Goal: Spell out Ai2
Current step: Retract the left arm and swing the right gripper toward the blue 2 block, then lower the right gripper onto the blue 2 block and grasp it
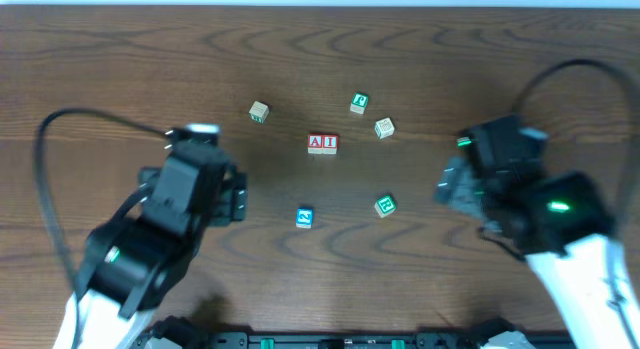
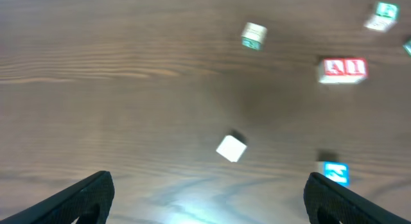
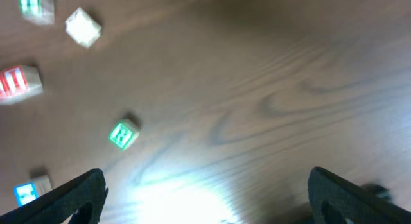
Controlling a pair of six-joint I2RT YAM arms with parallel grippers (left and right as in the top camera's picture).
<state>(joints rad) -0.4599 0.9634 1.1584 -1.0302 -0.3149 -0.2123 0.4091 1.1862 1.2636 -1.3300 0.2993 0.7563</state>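
The red "A" cube (image 1: pixel 316 143) and red "I" cube (image 1: pixel 329 143) sit side by side touching at the table's middle. They also show in the left wrist view, A (image 2: pixel 333 68) and I (image 2: pixel 353 68), and blurred in the right wrist view (image 3: pixel 19 81). The blue "2" cube (image 1: pixel 305 217) lies alone below them, near the right fingertip in the left wrist view (image 2: pixel 336 173) and at the lower left in the right wrist view (image 3: pixel 26 193). My left gripper (image 1: pixel 238 194) is open and empty, left of the "2". My right gripper (image 1: pixel 447 184) is open and empty, far right of the cubes.
Green-lettered cubes lie at the upper right (image 1: pixel 359 102) and right of the "2" (image 1: pixel 385 205). Pale beige cubes lie at the upper left (image 1: pixel 259 111) and upper right (image 1: pixel 384 127). A pale cube (image 2: pixel 231 148) lies ahead of the left fingers.
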